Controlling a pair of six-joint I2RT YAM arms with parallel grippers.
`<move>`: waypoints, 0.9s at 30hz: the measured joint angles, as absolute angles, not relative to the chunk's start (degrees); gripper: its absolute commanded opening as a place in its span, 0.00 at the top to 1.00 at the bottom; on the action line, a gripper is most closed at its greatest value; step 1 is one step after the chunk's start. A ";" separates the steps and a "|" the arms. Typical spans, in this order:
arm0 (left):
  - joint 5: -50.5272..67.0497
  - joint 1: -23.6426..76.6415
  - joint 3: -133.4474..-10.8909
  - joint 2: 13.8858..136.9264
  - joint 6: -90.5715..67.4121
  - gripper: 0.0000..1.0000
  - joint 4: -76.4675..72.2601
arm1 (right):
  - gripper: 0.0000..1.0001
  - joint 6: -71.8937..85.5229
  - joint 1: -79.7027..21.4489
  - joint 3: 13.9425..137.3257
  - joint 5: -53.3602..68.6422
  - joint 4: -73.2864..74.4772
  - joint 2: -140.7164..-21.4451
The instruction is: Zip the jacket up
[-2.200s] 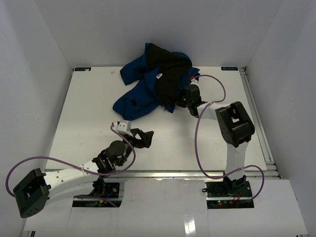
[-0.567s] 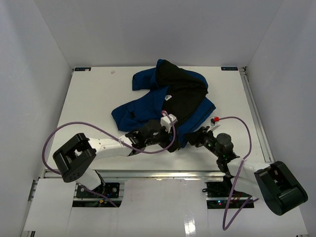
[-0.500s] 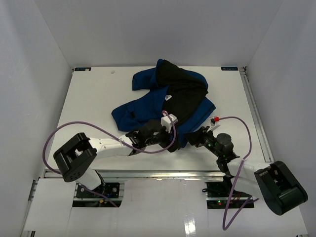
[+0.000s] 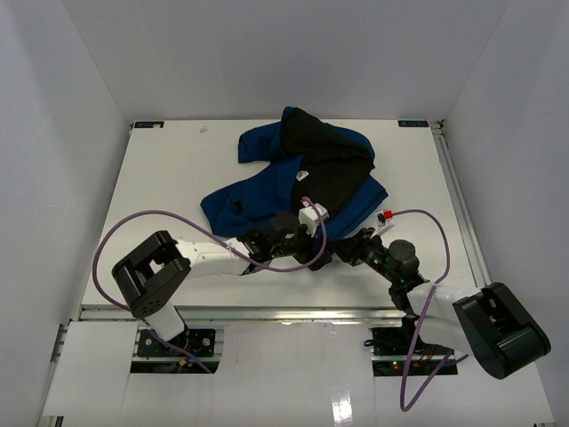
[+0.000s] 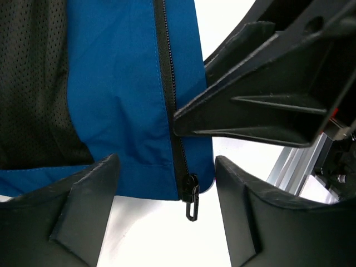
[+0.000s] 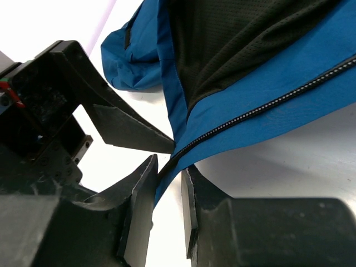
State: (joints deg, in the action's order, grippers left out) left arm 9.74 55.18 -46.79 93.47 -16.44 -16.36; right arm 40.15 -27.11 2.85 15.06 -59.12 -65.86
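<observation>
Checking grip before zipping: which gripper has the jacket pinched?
Neither: the right gripper is part open around the jacket's edge; the left gripper is open, straddling the zipper pull.

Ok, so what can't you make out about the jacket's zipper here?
Top view: zipper pull, covered by the left gripper and right gripper.
Right wrist view: the pull, not visible past its own fingers.
All views: the zipper's other half, lost in the jacket folds.

Royal-blue jacket [image 4: 258, 200], black dotted mesh lining [image 5: 33, 83], black zipper [image 5: 165, 83], white table [image 4: 160, 178], purple cables [image 4: 156, 212].
</observation>
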 measured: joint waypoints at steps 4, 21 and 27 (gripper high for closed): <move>9.65 55.18 -47.24 94.30 -16.29 0.46 -16.52 | 0.66 40.18 -27.35 2.85 15.24 -59.31 -65.20; 15.96 53.22 -47.40 94.42 -20.60 0.99 -21.12 | 0.51 41.33 -27.77 2.83 14.37 -63.92 -63.12; 20.26 51.42 -46.04 94.16 -23.28 1.00 -25.16 | 0.57 43.12 -27.79 2.83 12.93 -64.57 -60.78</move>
State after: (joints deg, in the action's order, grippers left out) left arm 20.26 51.42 -46.04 94.16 -23.28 -25.16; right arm 43.12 -27.79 2.83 12.93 -64.57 -60.78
